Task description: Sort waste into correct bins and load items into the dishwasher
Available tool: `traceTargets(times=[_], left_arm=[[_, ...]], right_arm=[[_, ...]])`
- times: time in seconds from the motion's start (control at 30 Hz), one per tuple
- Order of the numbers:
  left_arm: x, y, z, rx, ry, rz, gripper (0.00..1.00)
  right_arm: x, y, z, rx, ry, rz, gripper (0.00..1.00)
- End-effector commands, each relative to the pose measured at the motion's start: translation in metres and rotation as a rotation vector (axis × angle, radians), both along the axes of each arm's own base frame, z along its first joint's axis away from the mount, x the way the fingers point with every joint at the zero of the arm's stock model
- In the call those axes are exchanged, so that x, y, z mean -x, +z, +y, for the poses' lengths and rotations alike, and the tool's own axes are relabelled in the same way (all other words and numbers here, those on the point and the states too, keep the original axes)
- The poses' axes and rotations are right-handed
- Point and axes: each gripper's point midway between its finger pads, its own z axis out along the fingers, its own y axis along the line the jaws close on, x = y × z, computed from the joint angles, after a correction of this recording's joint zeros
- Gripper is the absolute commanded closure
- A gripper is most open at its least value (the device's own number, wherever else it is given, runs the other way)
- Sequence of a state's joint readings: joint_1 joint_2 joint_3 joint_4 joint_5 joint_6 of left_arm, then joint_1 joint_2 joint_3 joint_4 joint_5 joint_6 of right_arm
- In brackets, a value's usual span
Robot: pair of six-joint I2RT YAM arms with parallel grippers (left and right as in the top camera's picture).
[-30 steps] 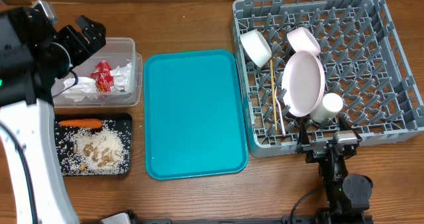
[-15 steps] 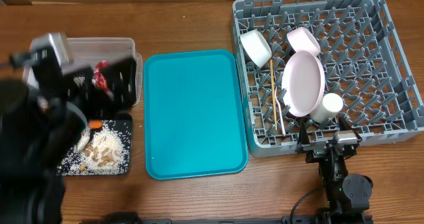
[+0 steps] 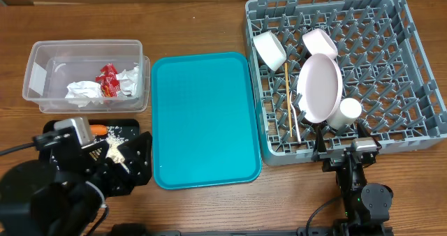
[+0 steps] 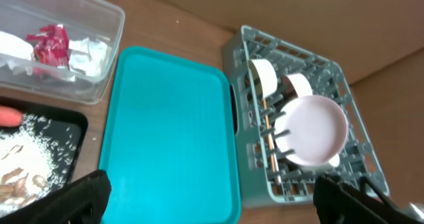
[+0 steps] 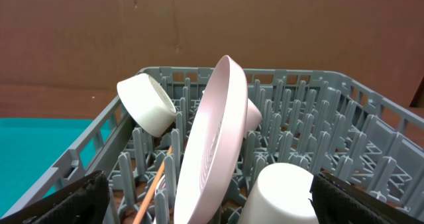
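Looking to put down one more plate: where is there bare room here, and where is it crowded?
The teal tray between the clear tub and the dish rack is bare all over. The rack's pegs right of the pink plate stand free too. Crowded: the rack's left side, with bowls, stick, plate and cup, and the black tray of rice.

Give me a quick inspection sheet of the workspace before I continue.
Surface: wooden table, no spills seen.
Job's things: red wrapper, napkins in clear tub; carrot, rice on black tray; pink plate, white bowl, pink bowl, cup, stick in grey rack.
Clutter: teal tray, nothing on it.
Grippers: left gripper open by black tray; right gripper open at rack's near edge.
Cables: black cable at table's left edge.
Surroundings: cardboard wall behind.
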State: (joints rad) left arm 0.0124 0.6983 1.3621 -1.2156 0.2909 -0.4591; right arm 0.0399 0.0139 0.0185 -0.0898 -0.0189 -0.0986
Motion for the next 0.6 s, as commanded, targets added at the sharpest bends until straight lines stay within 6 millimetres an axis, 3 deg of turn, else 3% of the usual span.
traceTargets(times=[0.0, 0.3, 0.57], left_arm=[[-0.009, -0.028, 0.001, 0.031, 0.028, -0.009, 0.0], [-0.057, -0.081, 0.002, 0.116, 0.061, -0.232, 0.0], [-0.074, -0.119, 0.002, 0.13, 0.054, -0.433, 0.0]], right_arm=[[0.0, -0.001, 0.0, 0.003, -0.001, -0.007, 0.0], [0.0, -0.001, 0.0, 0.003, -0.001, -0.007, 0.0], [0.0, -0.001, 0.0, 0.003, -0.001, -0.007, 0.0]])
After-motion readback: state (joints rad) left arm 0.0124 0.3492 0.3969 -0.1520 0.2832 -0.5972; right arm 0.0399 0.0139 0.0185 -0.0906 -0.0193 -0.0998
